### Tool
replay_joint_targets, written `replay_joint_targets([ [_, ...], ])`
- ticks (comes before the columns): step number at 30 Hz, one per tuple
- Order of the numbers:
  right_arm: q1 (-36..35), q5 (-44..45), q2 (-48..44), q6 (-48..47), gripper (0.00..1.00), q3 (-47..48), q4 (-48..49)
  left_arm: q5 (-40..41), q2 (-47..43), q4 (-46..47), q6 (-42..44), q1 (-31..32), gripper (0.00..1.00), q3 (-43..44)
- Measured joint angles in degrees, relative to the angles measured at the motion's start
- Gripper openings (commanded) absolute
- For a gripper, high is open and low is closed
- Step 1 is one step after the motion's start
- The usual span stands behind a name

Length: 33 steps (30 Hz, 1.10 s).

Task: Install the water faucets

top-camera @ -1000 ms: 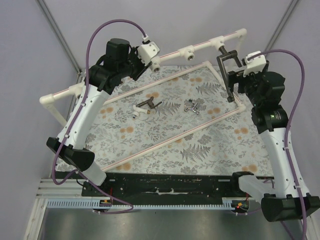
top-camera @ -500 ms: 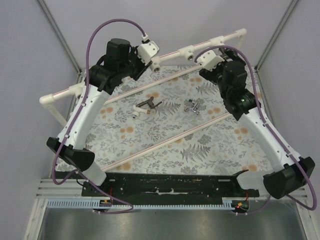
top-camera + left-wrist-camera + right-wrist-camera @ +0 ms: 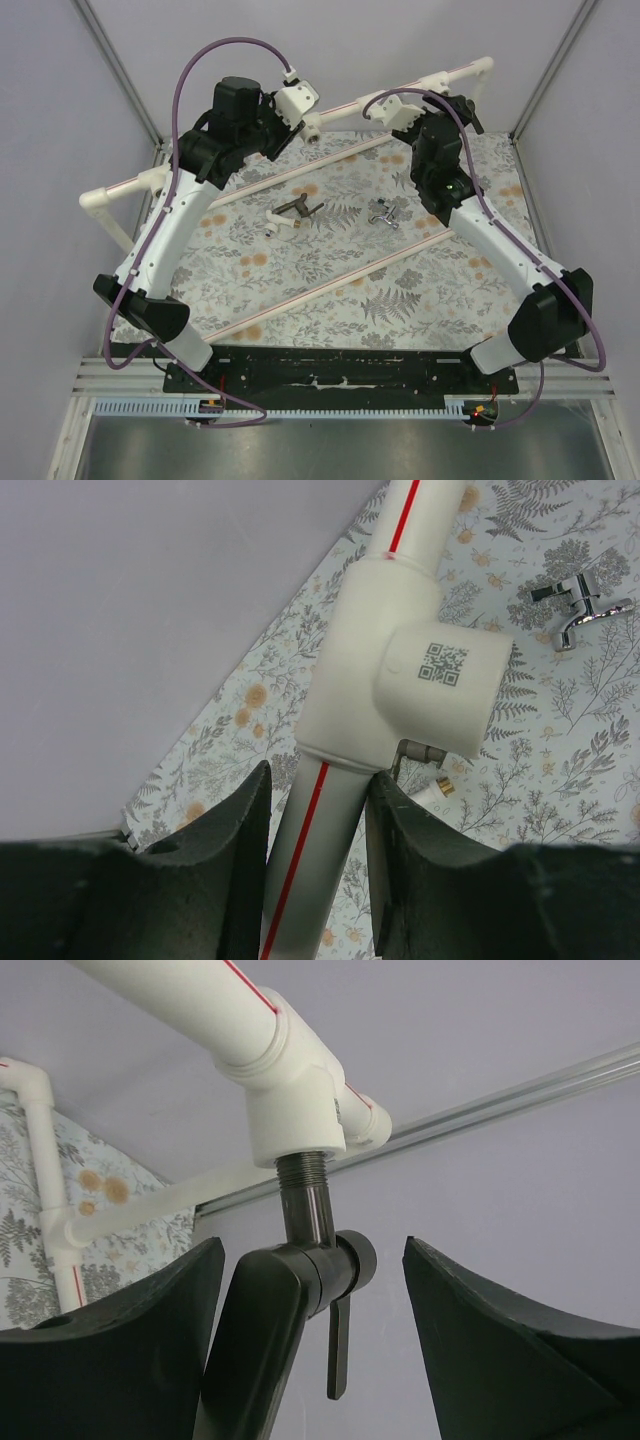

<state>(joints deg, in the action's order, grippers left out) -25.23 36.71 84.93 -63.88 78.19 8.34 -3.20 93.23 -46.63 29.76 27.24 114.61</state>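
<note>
white plastic pipe frame with red stripes [image 3: 150, 180] stood on the floral-print table [image 3: 330, 290]. left tool [image 3: 318, 780] was clenched on the frame's top bar, fingers [image 3: 235, 860] pressed on both sides of the pipe just below a tee fitting with a qr code [image 3: 440, 665]. right tool [image 3: 312, 1255] was released, jaws wide apart, at another tee of the same bar, nearer the frame's far corner. dark l-shaped metal faucet with a long tube spout [image 3: 300, 1290] hung from that tee's socket, threaded end in the socket with some thread showing. it sat between the right tool's jaws, close against one, with a clear gap to the other; cannot tell if the near one touched it. shorter dark faucet and a white faucet [image 3: 292, 212] lay side by side on the table inside the frame, between its two low rails. shiny silver cross-handled faucet [image 3: 385, 214] lay inside the frame too, near the shorter dark one but apart from it, all loose on the table.
</note>
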Motion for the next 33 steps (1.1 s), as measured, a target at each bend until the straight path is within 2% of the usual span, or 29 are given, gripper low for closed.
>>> replay_joint_targets([
  [9,-0.2,4.4,3.8,-2.6,0.46,0.1,3.7,0.2,0.0,0.0,-0.2,0.2,0.02,0.0],
  [13,-0.4,5.0,3.8,0.3,0.38,2.8,0.4,0.3,0.0,0.2,-0.2,0.2,0.02,-0.2],
  [20,0.0,2.9,4.1,9.0,0.21,11.0,-15.3,0.4,-0.3,0.2,-0.2,0.2,0.02,-0.4],
  [25,1.6,-2.0,5.7,16.5,0.00,18.8,-27.8,0.4,-0.6,0.5,-0.2,0.2,0.02,-0.9],
  [33,8.9,-19.9,9.6,32.0,0.00,35.0,-48.2,0.2,-1.4,1.8,0.0,0.2,0.02,-2.4],
])
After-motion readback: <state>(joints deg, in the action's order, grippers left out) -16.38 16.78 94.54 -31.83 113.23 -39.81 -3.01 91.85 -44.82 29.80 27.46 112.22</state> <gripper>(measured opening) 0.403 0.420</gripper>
